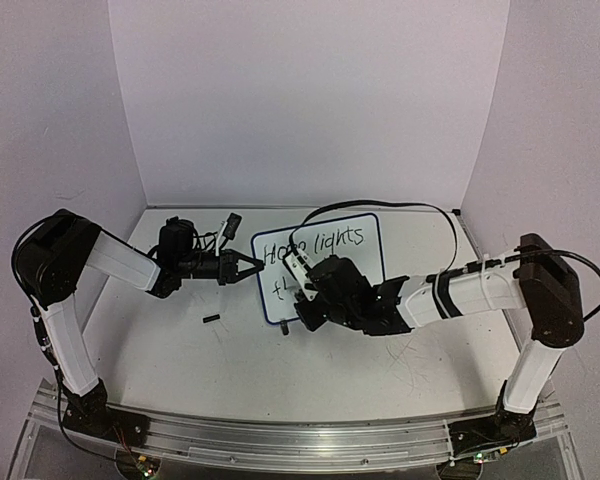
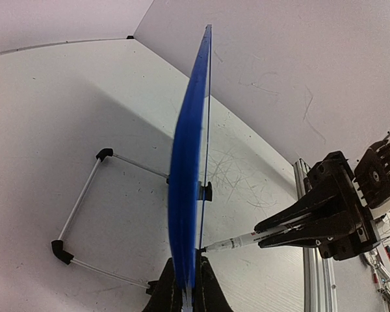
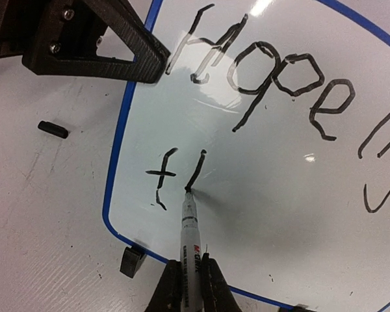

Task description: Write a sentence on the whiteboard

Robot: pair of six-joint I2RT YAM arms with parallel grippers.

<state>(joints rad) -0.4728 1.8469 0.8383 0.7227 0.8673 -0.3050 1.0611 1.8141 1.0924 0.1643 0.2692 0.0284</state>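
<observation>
Right wrist view: right end effector [image 3: 188, 281], clamped on a white-barrelled black marker [image 3: 189, 221], touches its tip to the blue-rimmed whiteboard [image 3: 266, 188] ahead; "Hope lights" stands, line two barely begun. Left end effector [image 2: 187, 289] clamps its edge.

A white tabletop [image 1: 180, 360], marked with fine dark scratches and scuffs, forms the ground of the scene. Plain pale panels close it in: a back wall [image 1: 310, 100], a left wall [image 1: 50, 120] and a right wall [image 1: 560, 120], meeting at straight seams. An aluminium rail [image 1: 280, 440] runs along the near edge. The light is soft, even and faintly lilac.
</observation>
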